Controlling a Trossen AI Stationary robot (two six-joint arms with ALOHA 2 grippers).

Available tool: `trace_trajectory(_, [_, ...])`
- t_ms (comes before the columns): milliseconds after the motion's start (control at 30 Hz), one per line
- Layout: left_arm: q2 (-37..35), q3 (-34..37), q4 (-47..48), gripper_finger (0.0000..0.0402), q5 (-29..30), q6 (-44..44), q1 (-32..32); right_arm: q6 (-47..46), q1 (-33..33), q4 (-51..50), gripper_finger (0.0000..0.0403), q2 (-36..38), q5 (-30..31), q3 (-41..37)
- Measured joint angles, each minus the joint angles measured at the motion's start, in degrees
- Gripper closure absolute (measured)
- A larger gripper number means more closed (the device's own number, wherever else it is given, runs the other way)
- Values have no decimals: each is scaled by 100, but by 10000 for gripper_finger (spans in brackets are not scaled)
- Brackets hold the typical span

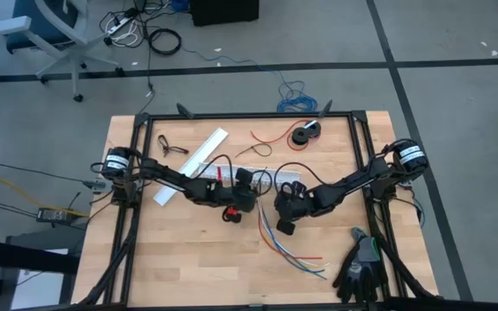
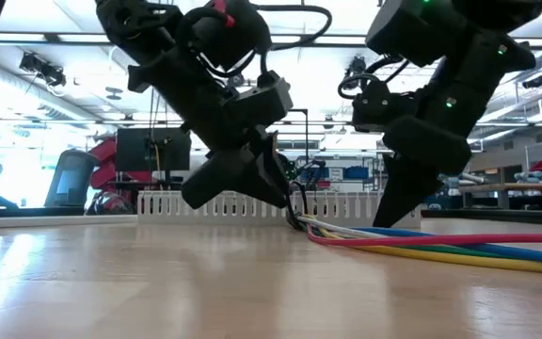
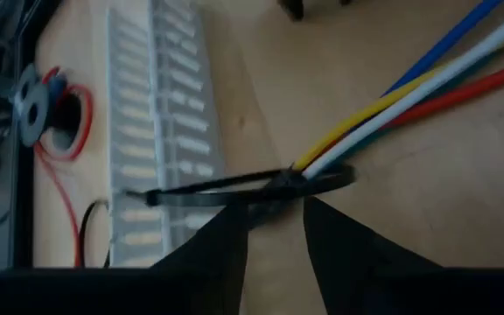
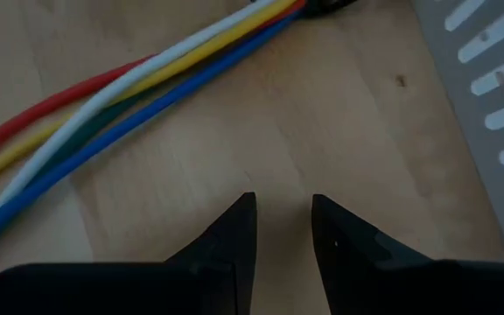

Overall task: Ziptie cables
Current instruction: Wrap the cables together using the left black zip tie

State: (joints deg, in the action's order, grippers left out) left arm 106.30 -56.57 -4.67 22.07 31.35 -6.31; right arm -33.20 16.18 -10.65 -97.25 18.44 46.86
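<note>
The cables (image 1: 290, 249) lie on the wooden table, fanning from a bunched end toward the near right corner; red, yellow, white, green and blue strands (image 3: 409, 79) show. A black zip tie (image 3: 226, 188) loops around the bunched end, its tail pointing away to one side. My left gripper (image 3: 274, 229) stands open just short of that loop, slanting down (image 2: 285, 202). My right gripper (image 4: 284, 229) is open over bare wood beside the cables (image 4: 121, 105), with nothing between its fingers. My left gripper has its fingertips (image 3: 239, 219) right at the zip tie's strap (image 3: 261, 185), next to the loop on the cables' bunched end. Whether they touch the strap cannot be told. The gap between the fingers shows only wood.
A grey slotted duct (image 1: 258, 173) lies just beyond the grippers. A white strip (image 1: 193, 164) sits at the far left, and a red wire with a black spool (image 1: 305, 134) at the far edge. Black gloves (image 1: 361, 268) rest at the near right. Black frame rails (image 1: 357, 147) border the table.
</note>
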Motion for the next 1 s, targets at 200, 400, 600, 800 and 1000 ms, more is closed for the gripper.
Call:
trace_trajectory(200, [0,-91,17,276,-491,399,218,-17,23,137,305,0,4,-28])
trace_trajectory(400, [70,-223,291,276,-998,438,432,20,23,180,307,0,14,-29])
trace_trajectory(600, [415,-438,391,275,-1080,751,440,-6,31,225,306,0,147,-29])
trace_trajectory(800, [719,-719,466,275,-995,909,446,-16,50,260,309,-2,148,-27])
trace_trajectory(1000, [922,-1187,1278,308,-901,691,442,-25,110,265,308,-2,151,-27])
